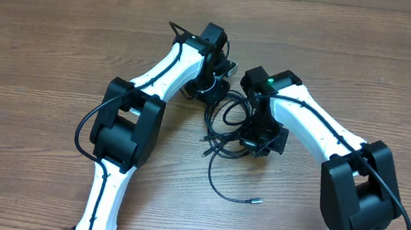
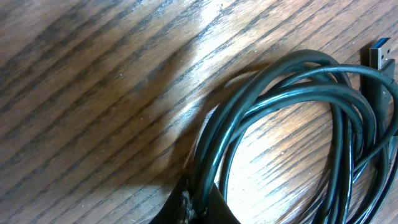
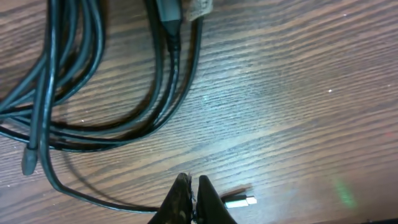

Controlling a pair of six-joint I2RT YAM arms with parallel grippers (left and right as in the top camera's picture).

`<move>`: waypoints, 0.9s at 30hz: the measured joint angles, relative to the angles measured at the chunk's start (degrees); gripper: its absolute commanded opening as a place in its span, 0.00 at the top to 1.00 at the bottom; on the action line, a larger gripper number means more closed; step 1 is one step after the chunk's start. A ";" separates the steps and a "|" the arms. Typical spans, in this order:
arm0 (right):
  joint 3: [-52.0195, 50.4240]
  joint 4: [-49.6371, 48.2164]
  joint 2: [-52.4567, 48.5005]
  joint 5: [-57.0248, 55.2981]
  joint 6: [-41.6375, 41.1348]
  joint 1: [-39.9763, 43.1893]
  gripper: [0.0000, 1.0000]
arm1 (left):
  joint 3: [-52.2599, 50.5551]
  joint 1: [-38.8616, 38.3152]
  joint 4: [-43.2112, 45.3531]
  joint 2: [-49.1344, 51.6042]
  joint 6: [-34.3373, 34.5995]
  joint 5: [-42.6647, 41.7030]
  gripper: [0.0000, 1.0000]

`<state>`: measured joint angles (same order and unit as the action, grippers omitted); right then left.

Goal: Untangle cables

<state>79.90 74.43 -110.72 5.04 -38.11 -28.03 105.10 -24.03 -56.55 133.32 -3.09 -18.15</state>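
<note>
The cables (image 1: 224,124) lie as a tangle of thin black loops on the wooden table between my two arms. One loose end (image 1: 256,201) trails toward the front. My left gripper (image 1: 212,91) reaches down at the tangle's back left. In the left wrist view the left gripper (image 2: 200,205) is shut on a dark strand of the coiled cables (image 2: 298,93), and a blue-tipped plug (image 2: 378,53) lies at the far right. My right gripper (image 1: 261,144) stands at the tangle's right side. Up close, the right gripper (image 3: 193,190) is shut but empty, and a thin cable with its silver plug tip (image 3: 241,201) lies on the table beyond it.
More cable loops (image 3: 99,124) run across the upper left of the right wrist view, with a black plug (image 3: 30,163) at the left edge and a connector body (image 3: 171,12) at the top. Bare wooden table (image 1: 57,42) surrounds the tangle.
</note>
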 measured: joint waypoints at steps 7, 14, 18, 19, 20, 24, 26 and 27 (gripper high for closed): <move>-0.07 -4.00 0.00 -4.85 -0.72 -0.57 0.72 | 0.00 0.00 -0.04 0.00 0.00 0.04 0.94; -0.33 -12.20 0.00 -8.17 -0.66 -0.59 0.71 | 0.00 0.00 -0.04 0.00 0.00 0.20 0.93; -2.03 -15.21 -0.02 -9.42 -0.66 -0.61 0.70 | 0.00 0.00 -0.04 0.00 0.00 0.22 0.93; -2.56 -15.74 -0.04 -9.79 -0.63 -0.61 0.68 | 0.00 0.00 -0.04 0.00 0.00 0.22 0.93; -3.43 -16.72 -0.07 -10.56 -0.68 -0.63 0.67 | 0.00 0.00 -0.04 0.00 0.00 0.22 0.93; -5.77 -19.71 -0.20 -13.20 -0.63 -0.61 0.67 | 0.00 0.00 -0.04 0.00 0.00 0.22 0.93; -7.17 -20.33 -0.20 -14.62 -0.63 -0.63 0.67 | -0.02 0.00 -0.04 0.00 0.00 0.24 0.93; -7.89 -20.33 -0.20 -15.32 -0.61 -0.63 0.67 | -0.02 0.00 -0.07 0.00 0.00 0.24 0.93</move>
<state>72.01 54.11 -110.91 -10.28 -38.72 -28.67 105.08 -24.03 -56.62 133.32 -3.09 -17.91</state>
